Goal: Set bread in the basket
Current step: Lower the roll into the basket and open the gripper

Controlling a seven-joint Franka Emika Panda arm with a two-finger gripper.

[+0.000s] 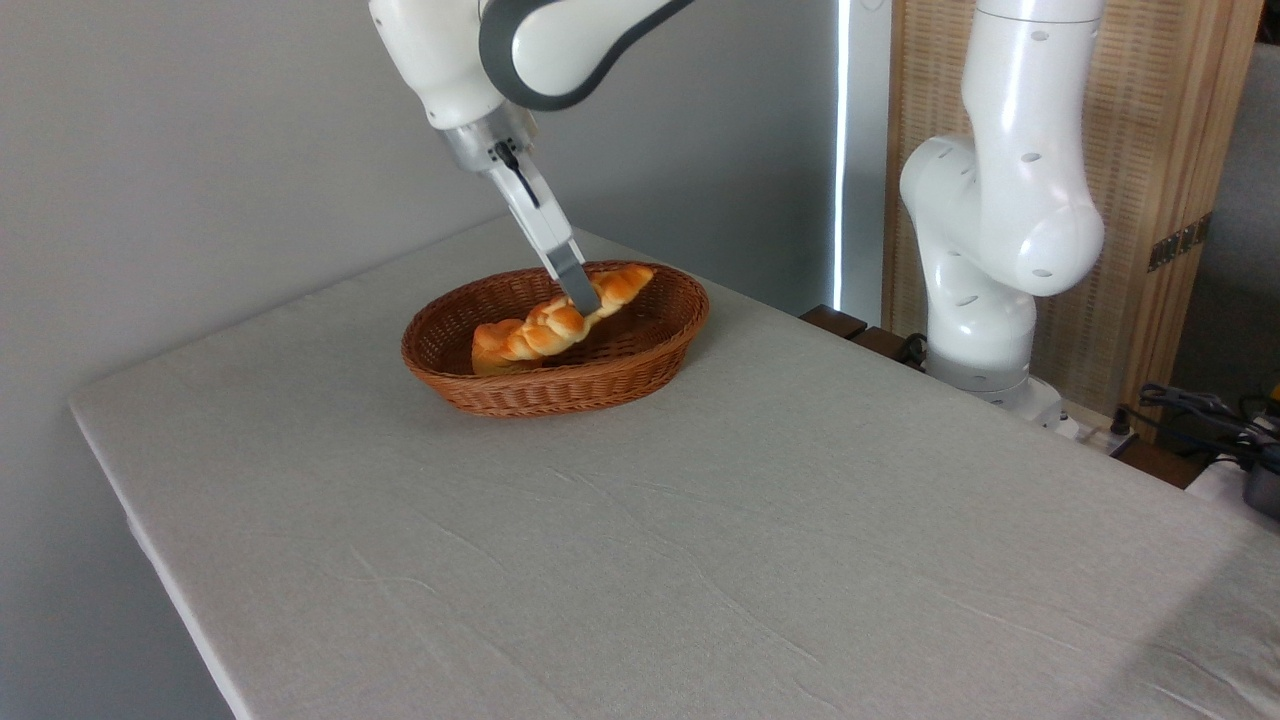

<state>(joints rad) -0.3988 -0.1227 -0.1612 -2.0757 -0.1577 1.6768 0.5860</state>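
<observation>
Your gripper reaches down at a slant from the upper left, and its long grey fingers meet the braided bread near the loaf's middle. From this angle only one finger shows clearly, so you cannot tell for certain whether the fingers are pinching the loaf or merely touching it. The bread is golden orange and glossy, with knobbly segments. It lies tilted inside the oval brown wicker basket: its left end rests low against the basket floor, while its right end rises up to the far rim. The basket sits on the far part of a table covered with a pale grey cloth, near the back edge. To the right you will find the white base and lower joints of the robot arm standing at the table's far side, with a wooden slatted panel behind it and dark cables at the right edge.
</observation>
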